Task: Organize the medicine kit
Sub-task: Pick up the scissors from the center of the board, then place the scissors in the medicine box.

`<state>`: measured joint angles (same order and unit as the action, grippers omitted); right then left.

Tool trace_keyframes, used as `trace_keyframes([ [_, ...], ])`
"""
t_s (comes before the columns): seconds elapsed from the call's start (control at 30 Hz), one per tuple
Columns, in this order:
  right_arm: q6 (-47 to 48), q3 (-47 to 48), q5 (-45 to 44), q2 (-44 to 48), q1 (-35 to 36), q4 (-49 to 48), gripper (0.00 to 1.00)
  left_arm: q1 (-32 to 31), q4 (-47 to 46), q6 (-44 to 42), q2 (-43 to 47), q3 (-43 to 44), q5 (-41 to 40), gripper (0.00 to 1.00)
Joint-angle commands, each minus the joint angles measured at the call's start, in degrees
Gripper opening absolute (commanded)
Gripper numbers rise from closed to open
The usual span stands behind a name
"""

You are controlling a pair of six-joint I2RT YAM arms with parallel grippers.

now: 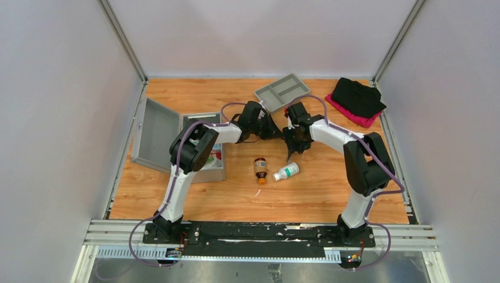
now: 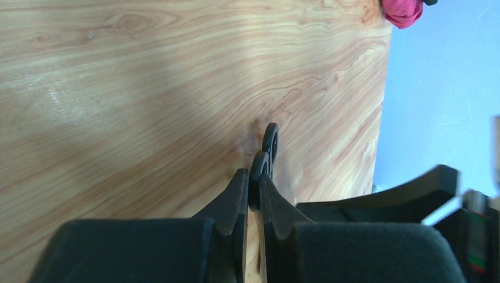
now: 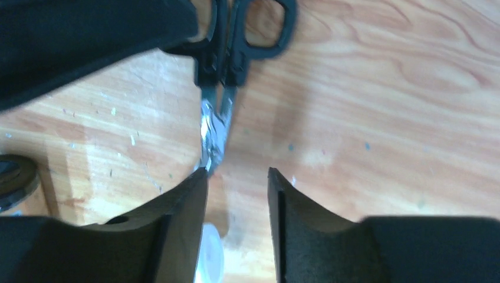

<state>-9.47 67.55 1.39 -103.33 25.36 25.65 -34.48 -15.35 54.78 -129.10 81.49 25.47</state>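
On the middle of the table, the left gripper [image 2: 252, 177] holds a pair of scissors [image 3: 219, 88] in front of the right gripper [image 3: 236, 177].

From above, the wood-grain tabletop [image 1: 330, 194] carries a grey metal kit box [image 1: 159, 135] at nine o'clock with its hinged lid swung open. A shallow grey divided tray [image 1: 282, 91] lies at twelve, and a folded black-and-pink cloth [image 1: 357, 100] at two. A brown bottle [image 1: 260, 170] with an orange cap and a white bottle [image 1: 286, 172] with a green label lie on their sides, just toward six of the grippers.
The left wrist camera shows the padded black fingers pinched almost closed on the scissors' thin black handle loops, seen edge-on.
The right wrist camera shows that gripper's curved fingers parted and gripping nothing, with the shiny blade tip just beside one of them.
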Motion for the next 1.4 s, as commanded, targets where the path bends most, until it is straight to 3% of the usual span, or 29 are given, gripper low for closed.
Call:
trace_keyframes([
  [0.0, -0.1, 0.9, -6.2, 9.0, -0.4, 7.0, 0.51, 0.5, -0.1, -2.0, 2.4, 1.3, -0.4, 0.00],
  [0.03, 0.2, 2.1, -6.6, 11.0, -0.4, 8.4, 0.53, 0.7, -0.1, -2.2, 2.9, 1.2, -0.4, 0.00],
  [0.07, 0.4, 3.5, -7.2, 12.7, -0.4, 9.9, 0.69, 0.8, -0.1, -2.3, 3.5, 1.1, -0.4, 0.00],
  [0.1, 0.5, 4.7, -7.9, 14.5, -0.4, 11.3, 0.75, 1.0, -0.1, -2.5, 4.1, 1.3, -0.4, 0.00],
  [0.17, 0.6, 6.4, -9.7, 18.3, -0.4, 13.0, 0.79, 1.2, -0.1, -2.6, 5.2, 1.7, -0.1, 0.00],
  [0.33, -0.6, 4.4, -16.3, 28.4, -0.4, 12.5, 0.79, 1.9, 1.1, -4.6, 11.2, 0.9, -0.4, 0.00],
  [0.57, -0.7, -3.3, -17.1, 35.5, -0.4, 10.4, 0.79, 5.1, 15.8, -14.8, 23.9, 0.9, -3.5, 0.00],
  [0.8, -1.5, -8.0, -13.0, 39.3, -0.4, 8.7, 0.79, 13.8, 31.2, -21.4, 44.6, -7.8, -2.8, 0.00],
  [1.03, -2.2, -11.3, -7.5, 40.4, -0.4, 6.1, 0.77, 24.1, 48.5, -33.0, 62.3, -14.5, -7.6, 0.00],
  [1.17, -2.4, -11.2, -4.0, 39.5, -0.4, 6.0, 0.72, 28.8, 47.7, -33.7, 66.0, -21.7, -9.5, 0.00],
  [1.37, -3.0, -10.6, 1.8, 39.9, -0.3, 6.2, 0.68, 30.3, 34.0, -31.5, 61.2, -30.5, -6.3, 0.00],
])
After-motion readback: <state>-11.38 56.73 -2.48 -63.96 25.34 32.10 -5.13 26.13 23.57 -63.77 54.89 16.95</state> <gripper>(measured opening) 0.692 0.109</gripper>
